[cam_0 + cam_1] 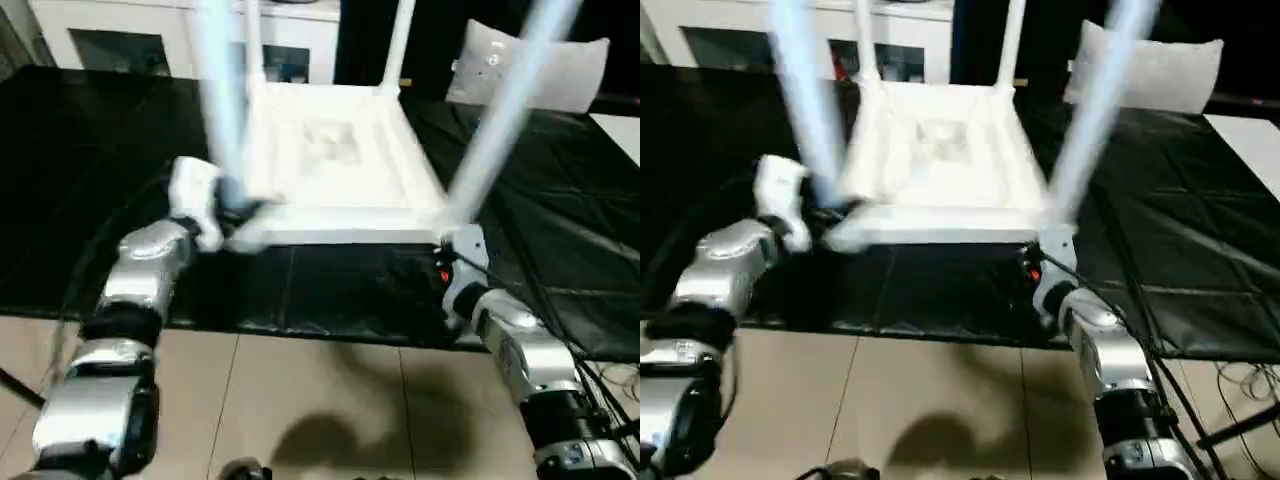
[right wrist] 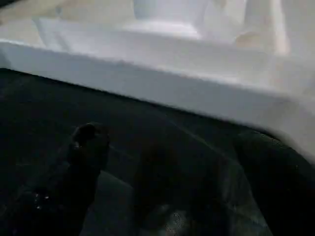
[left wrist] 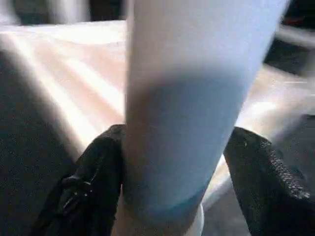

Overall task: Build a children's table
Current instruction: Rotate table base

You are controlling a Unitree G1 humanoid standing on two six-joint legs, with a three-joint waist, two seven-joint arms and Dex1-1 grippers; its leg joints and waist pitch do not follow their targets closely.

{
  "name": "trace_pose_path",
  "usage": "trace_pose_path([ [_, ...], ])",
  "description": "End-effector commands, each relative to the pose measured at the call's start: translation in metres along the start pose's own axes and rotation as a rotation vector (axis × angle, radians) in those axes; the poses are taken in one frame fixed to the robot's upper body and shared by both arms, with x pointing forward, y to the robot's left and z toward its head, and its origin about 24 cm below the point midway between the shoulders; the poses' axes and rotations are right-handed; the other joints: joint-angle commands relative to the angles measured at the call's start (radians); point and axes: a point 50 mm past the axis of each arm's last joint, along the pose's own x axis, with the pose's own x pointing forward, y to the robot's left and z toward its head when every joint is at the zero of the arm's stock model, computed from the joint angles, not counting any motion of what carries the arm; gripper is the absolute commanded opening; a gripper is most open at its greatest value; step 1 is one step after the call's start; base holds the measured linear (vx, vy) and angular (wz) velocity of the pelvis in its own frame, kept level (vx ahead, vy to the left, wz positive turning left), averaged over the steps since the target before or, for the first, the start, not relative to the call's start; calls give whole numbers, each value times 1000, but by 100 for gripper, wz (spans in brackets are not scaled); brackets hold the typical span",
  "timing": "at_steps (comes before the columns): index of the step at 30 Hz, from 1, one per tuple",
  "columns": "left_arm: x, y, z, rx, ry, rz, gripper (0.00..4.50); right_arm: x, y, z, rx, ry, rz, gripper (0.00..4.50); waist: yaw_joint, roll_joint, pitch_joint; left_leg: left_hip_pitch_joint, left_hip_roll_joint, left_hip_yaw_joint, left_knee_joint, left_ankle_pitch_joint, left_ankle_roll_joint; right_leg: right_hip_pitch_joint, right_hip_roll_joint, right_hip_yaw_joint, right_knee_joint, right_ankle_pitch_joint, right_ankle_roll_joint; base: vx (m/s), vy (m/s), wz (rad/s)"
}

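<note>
**Four legs up, table not yet turned over**

Although the frames blur, the children's table (image 1: 335, 165) looks close to finished: its square top lies upside down on the black-covered desk (image 1: 90, 180), and four legs rise from its corners. Two near legs, one by the left pincer (image 1: 237, 207) and one (image 1: 505, 105) above the right pincer (image 1: 452, 262), slant up out of the picture; two far legs stand behind them. What is probably left is seating the near-left leg (image 1: 222, 90) firmly and turning the table onto its feet.

In the left wrist view, the left pincer's two black fingers (image 3: 93, 182) stand on either side of that leg, at its base where it meets the corner socket. One finger touches it; the other seems just apart, so whether the grip has fully clamped cannot be told. The right pincer is moving with its fingers (image 2: 86, 147) spread apart and empty, just in front of the top's near edge (image 2: 147, 83), not touching it.

Hard to judge: whether any leg is pushed fully home, since the sockets are smeared by blur. All leg tips are cut off. The ribbed underside reads only as a pale recess.
</note>
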Motion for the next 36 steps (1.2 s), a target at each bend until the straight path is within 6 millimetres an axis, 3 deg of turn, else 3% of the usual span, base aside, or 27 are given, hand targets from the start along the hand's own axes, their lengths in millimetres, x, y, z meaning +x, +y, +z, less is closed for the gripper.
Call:
trace_pose_path([
  [1,8,-20,6,-16,-15,-208,320,1,-8,4,-3,3,-53,450,-6,14,-77,23,92,-31,-80,-118,0,52,-132,84,-62,-141,-194,0,0,0],
  [3,6,-35,3,-47,0,-365,320,3,-12,4,6,2,-71,450,-6,15,-79,17,94,-33,-81,-111,-5,60,-138,85,-53,-122,-206,0,0,0],
  [5,6,-41,1,-54,13,-424,320,5,-14,4,9,-2,-78,450,-6,13,-78,17,87,-26,-77,-107,3,58,-135,86,-58,-129,-209,0,0,0],
  [9,10,-58,-1,-54,20,-528,320,9,-19,5,17,-4,-94,450,-12,13,-78,15,89,-26,-76,-99,18,61,-132,84,-59,-129,-211,0,0,0],
  [10,16,-74,-1,-42,11,-598,320,11,-22,5,9,7,-107,450,-15,8,-79,15,89,-26,-75,-95,21,61,-131,83,-56,-129,-213,0,0,0],
  [12,19,-81,0,-37,4,-625,320,11,-23,5,6,13,-113,450,-18,9,-78,15,90,-26,-75,-96,23,62,-131,83,-59,-140,-212,0,0,0],
  [14,31,-104,3,-11,-22,-666,320,11,-28,3,-2,36,-138,450,-21,9,-79,17,89,-24,-73,-86,30,61,-125,83,-61,-134,-214,0,0,0],
  [16,36,-107,4,0,-26,-648,320,11,-31,2,-1,44,-154,450,-23,6,-78,11,87,-24,-73,-83,40,65,-125,82,-61,-128,-214,0,0,0],
  [20,52,-106,8,42,-49,-512,320,6,-43,-2,-8,67,-216,450,-27,2,-77,12,79,-23,-70,-104,45,66,-123,79,-74,-202,-182,0,0,0],
  [21,56,-107,10,58,-48,-477,320,5,-48,-1,-14,65,-238,450,-25,15,-78,14,79,-24,-70,-106,45,64,-123,79,-75,-209,-176,0,0,0],
  [23,62,-109,13,96,-55,-431,320,2,-57,0,-32,66,-277,450,-30,6,-79,12,79,-24,-69,-110,48,66,-118,76,-77,-212,-168,0,0,0],
  [26,65,-111,14,98,-57,-406,320,0,-62,2,-36,58,-296,450,-29,5,-81,7,73,-22,-65,-84,69,68,-116,76,-74,-201,-165,0,0,0],
  [27,65,-112,13,98,-56,-408,320,-1,-65,4,-38,46,-311,450,-30,9,-83,7,75,-22,-65,-77,76,67,-116,75,-71,-188,-172,0,0,0],
  [31,67,-111,11,97,-53,-383,320,-3,-73,10,-44,31,-335,450,-35,8,-82,8,75,-22,-64,-92,88,64,-114,72,-74,-198,-177,0,0,0],
  [33,68,-121,12,74,-80,-447,320,-1,-74,11,-49,24,-329,450,-37,2,-82,9,74,-20,-64,-98,89,64,-116,71,-77,-216,-182,0,0,0],
  [36,70,-135,15,41,-105,-533,320,1,-75,12,-48,25,-332,450,-37,3,-81,8,73,-19,-63,-102,92,62,-117,71,-78,-234,-183,0,0,0],
])
